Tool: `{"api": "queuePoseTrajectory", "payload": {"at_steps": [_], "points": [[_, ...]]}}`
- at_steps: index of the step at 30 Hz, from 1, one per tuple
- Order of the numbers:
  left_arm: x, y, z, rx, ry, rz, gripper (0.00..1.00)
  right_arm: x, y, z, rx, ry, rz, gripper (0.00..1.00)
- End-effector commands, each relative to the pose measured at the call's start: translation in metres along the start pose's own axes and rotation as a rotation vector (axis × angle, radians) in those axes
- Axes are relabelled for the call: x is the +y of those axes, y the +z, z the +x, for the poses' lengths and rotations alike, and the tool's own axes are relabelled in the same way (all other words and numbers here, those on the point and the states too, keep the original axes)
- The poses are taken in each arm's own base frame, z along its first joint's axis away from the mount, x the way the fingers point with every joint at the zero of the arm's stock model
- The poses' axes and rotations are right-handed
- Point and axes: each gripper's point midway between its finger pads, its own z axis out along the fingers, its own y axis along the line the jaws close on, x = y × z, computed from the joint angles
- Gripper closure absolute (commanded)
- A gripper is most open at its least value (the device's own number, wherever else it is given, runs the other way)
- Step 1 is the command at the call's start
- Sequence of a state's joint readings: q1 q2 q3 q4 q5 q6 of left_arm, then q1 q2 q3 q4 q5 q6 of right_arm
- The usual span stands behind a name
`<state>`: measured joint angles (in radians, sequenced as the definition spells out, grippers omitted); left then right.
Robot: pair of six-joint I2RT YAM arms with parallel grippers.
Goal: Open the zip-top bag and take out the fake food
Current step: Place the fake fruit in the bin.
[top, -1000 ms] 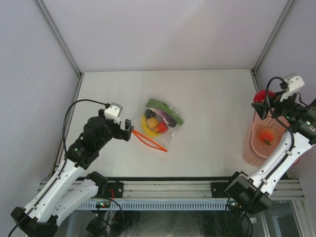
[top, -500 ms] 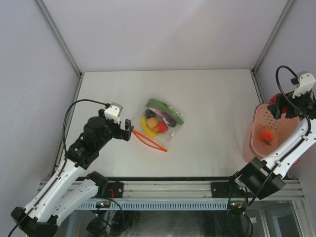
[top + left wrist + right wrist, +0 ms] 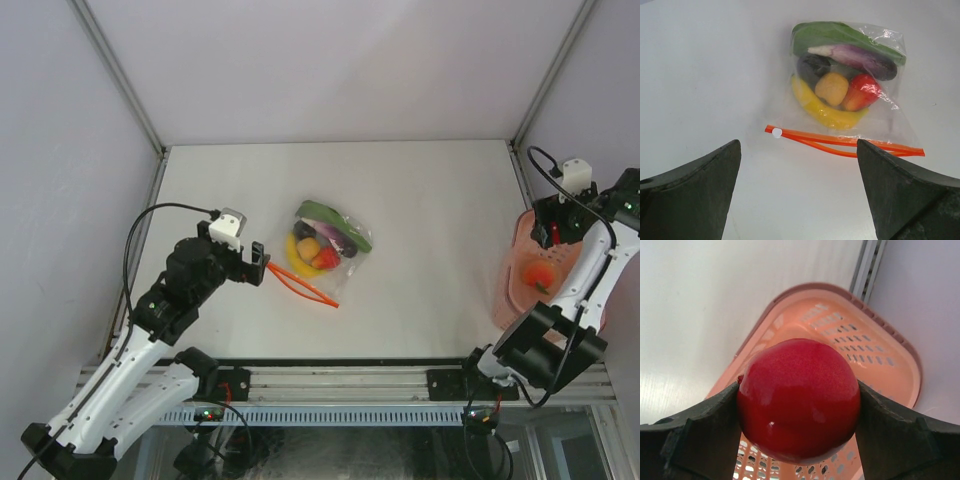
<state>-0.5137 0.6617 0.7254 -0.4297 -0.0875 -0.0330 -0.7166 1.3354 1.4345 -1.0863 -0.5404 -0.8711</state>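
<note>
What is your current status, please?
Left jaws open, facing zip-top bag, fake food inside. Right jaws shut on red fruit above pink basket. Nothing in the way.

The bag [image 3: 885,120] is clear, with an orange-red zip strip [image 3: 840,141] that ends in a white dot [image 3: 776,132] at its left. Inside are a green pod [image 3: 830,35] at the top, a purple piece [image 3: 865,56] with a whitish tip, a near-black piece [image 3: 810,66], a yellow-orange lump [image 3: 831,88], a red piece [image 3: 862,92] blushed orange and a yellow banana [image 3: 825,112]. The table [image 3: 700,75] is plain white. In the right wrist view a glossy deep-red ball [image 3: 799,400] fills the centre, in front of a pink basket [image 3: 880,340] patterned with rows of small holes.
</note>
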Motion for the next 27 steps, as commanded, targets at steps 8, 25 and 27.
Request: {"api": "queuePoseTrajectory", "payload": {"at_steps": [8, 25, 27], "points": [[0.005, 0.0, -0.003, -0.03, 0.015, -0.015, 0.0, -0.026, 0.058, 0.054, 0.272, 0.022, 0.062, 0.83], [0.003, 0.0, -0.004, -0.033, 0.015, -0.005, 0.0, -0.03, 0.113, 0.07, 0.377, 0.004, 0.044, 0.63], [0.003, -0.001, -0.005, -0.036, 0.014, -0.004, 0.0, -0.029, 0.112, 0.07, 0.377, 0.001, 0.042, 0.55]]}}
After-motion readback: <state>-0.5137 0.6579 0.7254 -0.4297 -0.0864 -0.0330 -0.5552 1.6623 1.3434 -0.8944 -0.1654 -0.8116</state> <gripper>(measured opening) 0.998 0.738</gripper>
